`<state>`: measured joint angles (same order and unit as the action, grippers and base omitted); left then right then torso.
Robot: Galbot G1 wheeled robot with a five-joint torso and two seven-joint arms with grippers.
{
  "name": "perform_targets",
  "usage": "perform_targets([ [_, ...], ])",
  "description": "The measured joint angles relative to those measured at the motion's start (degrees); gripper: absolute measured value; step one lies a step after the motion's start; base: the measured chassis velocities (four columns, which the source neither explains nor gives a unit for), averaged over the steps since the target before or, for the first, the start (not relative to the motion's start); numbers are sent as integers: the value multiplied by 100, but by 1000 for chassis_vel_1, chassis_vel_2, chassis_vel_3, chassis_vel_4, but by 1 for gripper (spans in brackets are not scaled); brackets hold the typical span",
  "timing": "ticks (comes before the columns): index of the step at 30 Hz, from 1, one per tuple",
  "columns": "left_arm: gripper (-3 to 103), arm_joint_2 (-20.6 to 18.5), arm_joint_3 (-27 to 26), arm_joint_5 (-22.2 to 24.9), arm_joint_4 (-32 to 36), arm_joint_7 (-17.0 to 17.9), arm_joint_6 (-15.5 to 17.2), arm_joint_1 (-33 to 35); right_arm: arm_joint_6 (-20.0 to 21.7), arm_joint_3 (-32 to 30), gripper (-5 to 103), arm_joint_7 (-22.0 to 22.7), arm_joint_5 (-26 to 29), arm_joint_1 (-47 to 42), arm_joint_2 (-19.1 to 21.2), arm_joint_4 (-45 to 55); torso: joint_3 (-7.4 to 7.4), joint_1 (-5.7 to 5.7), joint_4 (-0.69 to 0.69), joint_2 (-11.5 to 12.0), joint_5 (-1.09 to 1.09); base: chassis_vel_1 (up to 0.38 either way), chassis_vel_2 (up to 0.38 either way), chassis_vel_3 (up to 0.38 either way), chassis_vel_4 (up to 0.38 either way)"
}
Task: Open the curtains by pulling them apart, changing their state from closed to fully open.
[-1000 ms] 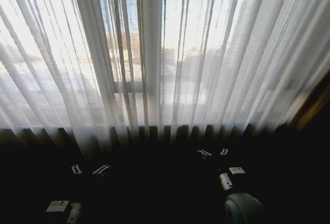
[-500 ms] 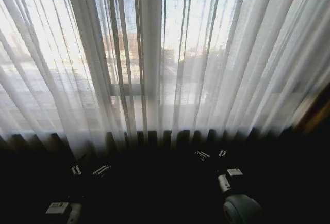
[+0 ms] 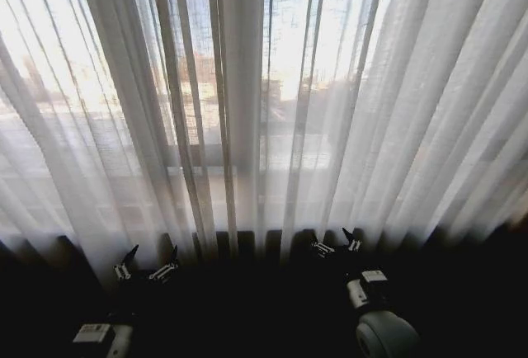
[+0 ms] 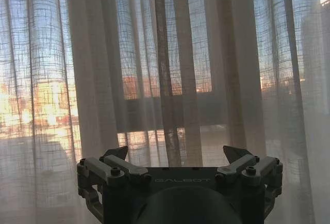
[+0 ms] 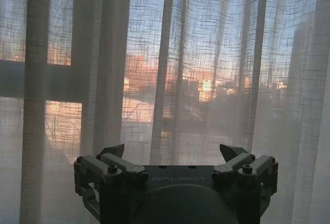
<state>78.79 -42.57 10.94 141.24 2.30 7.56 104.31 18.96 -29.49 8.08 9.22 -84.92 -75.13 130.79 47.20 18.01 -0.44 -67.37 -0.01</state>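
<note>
Head view: the curtains (image 3: 247, 102) hang closed across the frame, with both of my grippers low at their hem, one on each side of the centre.

The curtains fill the upper two thirds of the head view; their pleats run vertically, so I judge that the coming pull runs sideways, across that long axis, toward the frame edges. A dense bunched fold stands at centre frame, and it looks like the place where the panels meet, though I cannot confirm a seam. My left gripper (image 3: 148, 261) sits at lower left, my right gripper (image 3: 337, 242) at lower centre-right and nearer that fold. In the left wrist view the left gripper (image 4: 177, 154) has its fingers spread wide and empty, fabric ahead. In the right wrist view the right gripper (image 5: 172, 152) is likewise spread and empty.
</note>
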Motion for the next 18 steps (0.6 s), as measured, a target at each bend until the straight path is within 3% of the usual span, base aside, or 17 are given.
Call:
perform_targets([
  [10,100,23,24,0,-28,1,-23,12,-130,47,100,17,-178,35,-36,-119,2,5,0,2,2,-290,305,285,-320],
  [18,100,17,29,6,-52,0,-34,26,-166,156,100,114,-662,-4,-111,-231,-4,-9,0,-4,3,-61,45,31,-37],
])
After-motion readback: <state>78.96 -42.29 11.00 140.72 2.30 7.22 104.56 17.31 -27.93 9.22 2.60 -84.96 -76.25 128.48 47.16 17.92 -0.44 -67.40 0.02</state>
